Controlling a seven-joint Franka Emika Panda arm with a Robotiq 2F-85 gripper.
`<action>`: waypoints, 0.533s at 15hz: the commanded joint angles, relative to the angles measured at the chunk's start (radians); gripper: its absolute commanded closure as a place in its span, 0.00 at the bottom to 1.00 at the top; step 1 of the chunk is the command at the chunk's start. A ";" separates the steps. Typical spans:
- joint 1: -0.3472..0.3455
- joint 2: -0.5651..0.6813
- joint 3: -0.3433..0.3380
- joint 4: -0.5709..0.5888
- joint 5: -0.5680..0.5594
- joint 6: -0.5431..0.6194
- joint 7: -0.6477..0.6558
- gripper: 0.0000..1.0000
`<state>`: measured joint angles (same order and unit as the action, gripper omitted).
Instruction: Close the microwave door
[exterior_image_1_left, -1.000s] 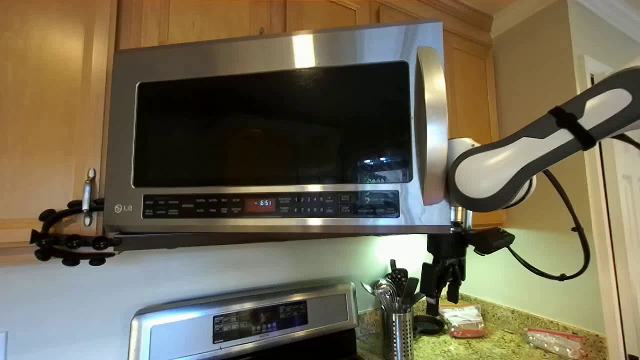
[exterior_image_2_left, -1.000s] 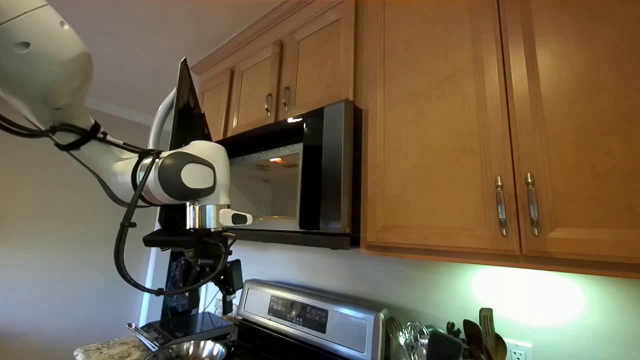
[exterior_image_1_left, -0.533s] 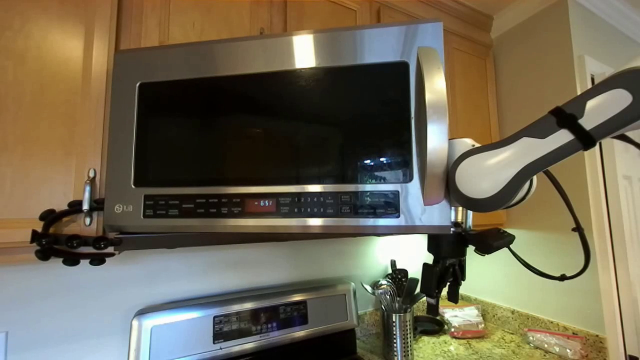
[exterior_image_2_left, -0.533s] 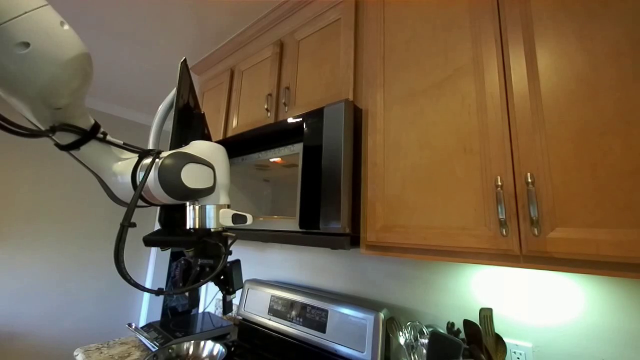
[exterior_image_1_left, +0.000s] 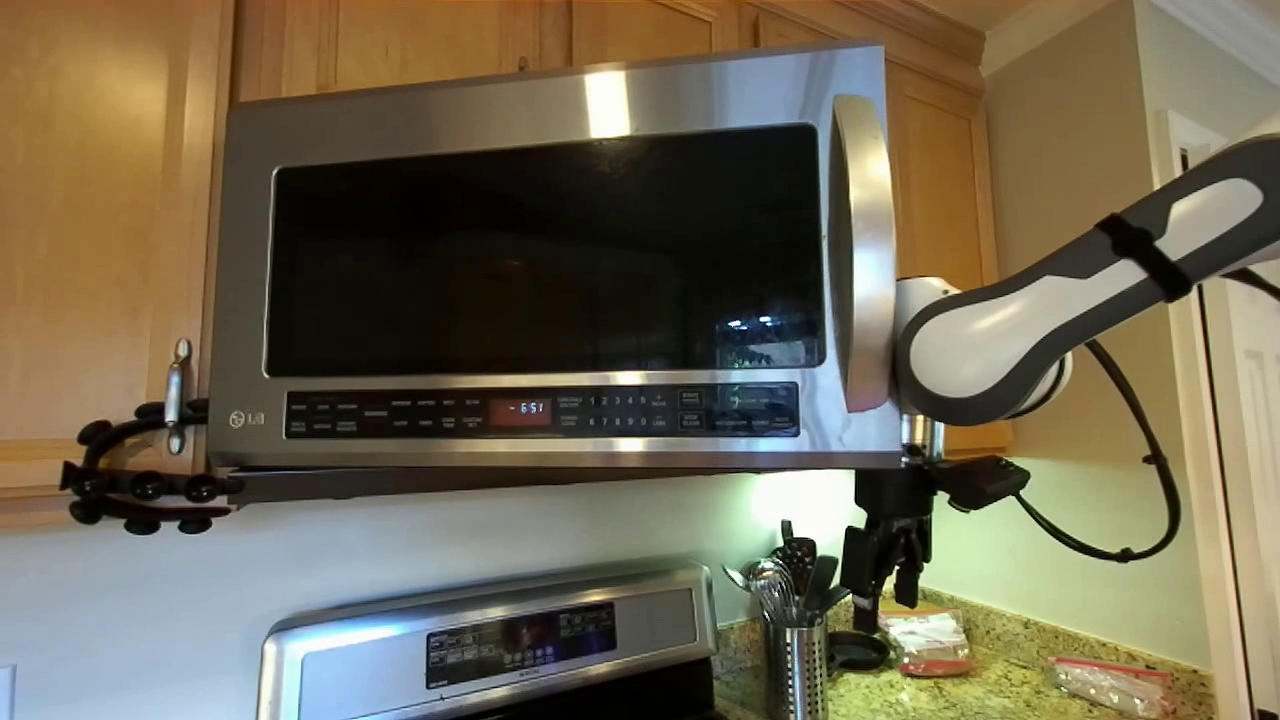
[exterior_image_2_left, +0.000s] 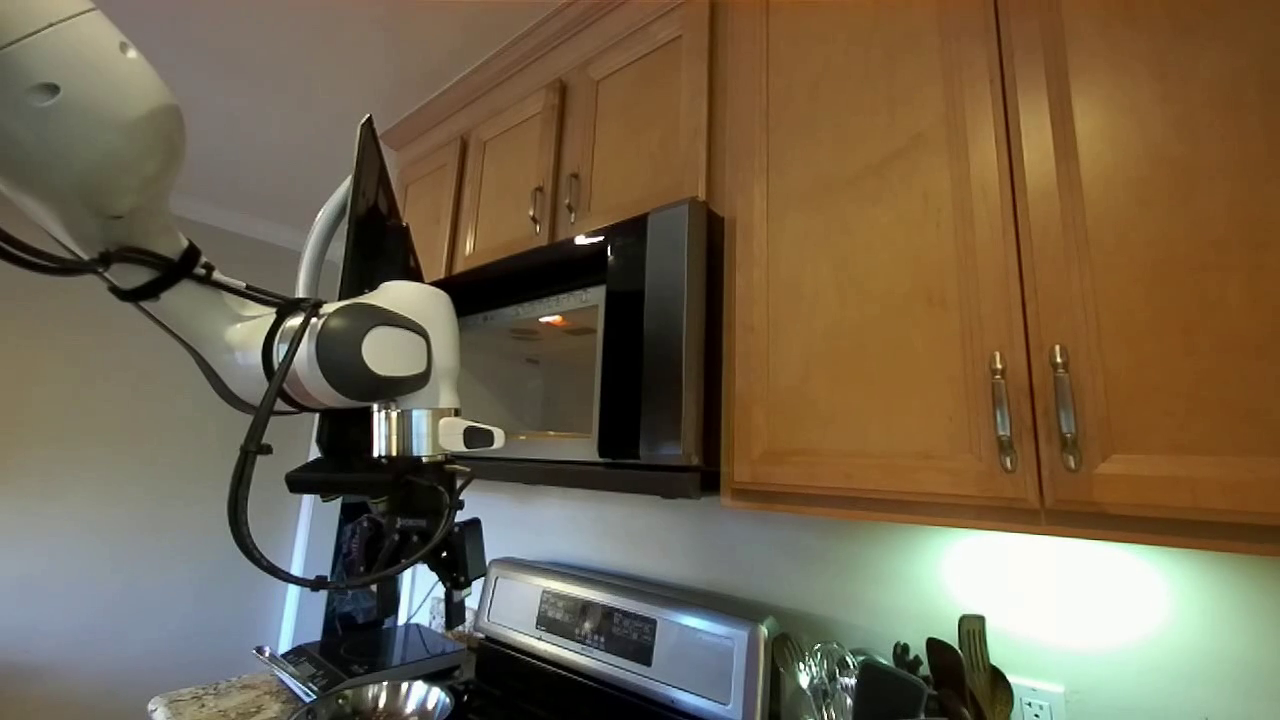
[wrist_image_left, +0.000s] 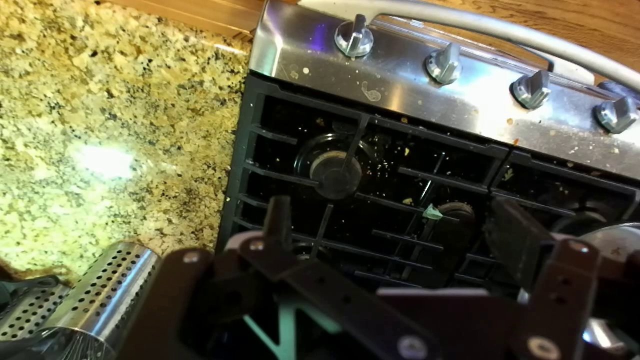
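Note:
The microwave door (exterior_image_1_left: 540, 250) stands swung open. Its dark window faces the camera in an exterior view, and the door (exterior_image_2_left: 372, 235) shows nearly edge-on in an exterior view, with the lit inside of the microwave (exterior_image_2_left: 672, 330) behind. The curved steel handle (exterior_image_1_left: 870, 250) is at its right edge and also shows in an exterior view (exterior_image_2_left: 322, 230). My wrist is on the door's inner side, by the handle edge. My gripper (exterior_image_1_left: 887, 600) hangs pointing down below the door's bottom edge. In the wrist view its fingers (wrist_image_left: 397, 220) are wide apart and empty. I cannot tell whether the arm touches the door.
Below is the stove, its control panel (exterior_image_1_left: 520, 650) and grates (wrist_image_left: 320, 240) visible. A perforated steel utensil holder (exterior_image_1_left: 797, 665) stands on the granite counter (wrist_image_left: 125, 100) near plastic bags (exterior_image_1_left: 925, 640). A steel pan (exterior_image_2_left: 385, 700) sits low. Wooden cabinets (exterior_image_2_left: 880, 250) flank the microwave.

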<state>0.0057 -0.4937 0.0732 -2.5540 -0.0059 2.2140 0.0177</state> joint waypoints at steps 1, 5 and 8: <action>0.006 -0.033 0.000 -0.005 -0.020 -0.029 0.025 0.00; 0.027 -0.142 0.001 -0.031 -0.005 -0.108 0.014 0.00; 0.032 -0.236 0.018 -0.041 -0.015 -0.191 0.032 0.00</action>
<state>0.0236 -0.6079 0.0810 -2.5546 -0.0112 2.0934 0.0181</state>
